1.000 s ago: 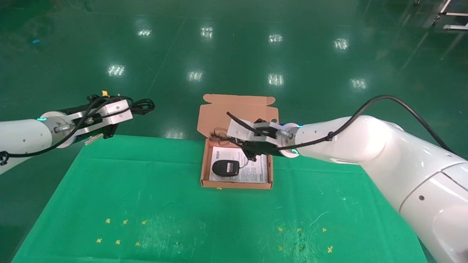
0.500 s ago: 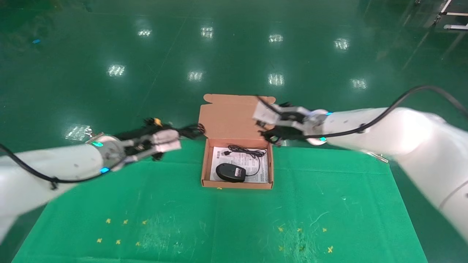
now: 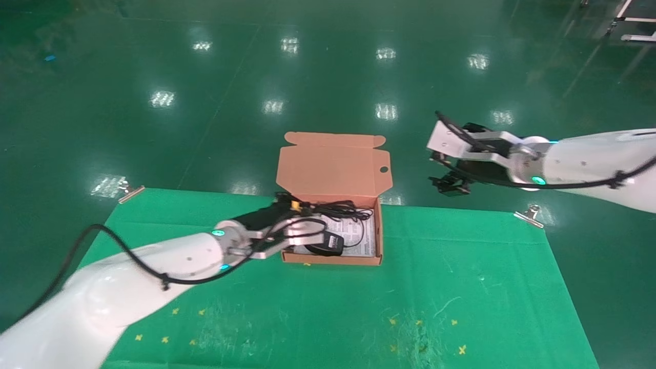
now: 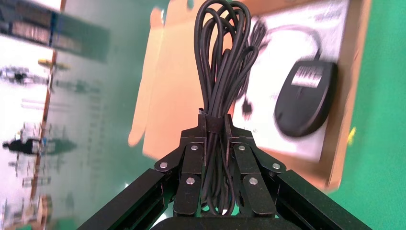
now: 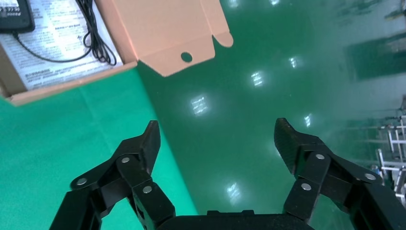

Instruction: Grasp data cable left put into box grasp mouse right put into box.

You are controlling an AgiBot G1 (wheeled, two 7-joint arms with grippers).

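One small black mouse (image 3: pixel 324 242) lay on the printed sheet inside the box (image 3: pixel 377 233); the left gripper (image 4: pixel 215 143) clamped the bundled cable (image 4: pixel 225 62) above it, the right gripper (image 5: pixel 215 143) gaped, well apart.

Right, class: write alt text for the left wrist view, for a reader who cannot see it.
The left gripper is shut on a bundled black cable, whose loops hang over the open box. The black mouse lies inside on a printed white sheet, with green cloth beside the box.
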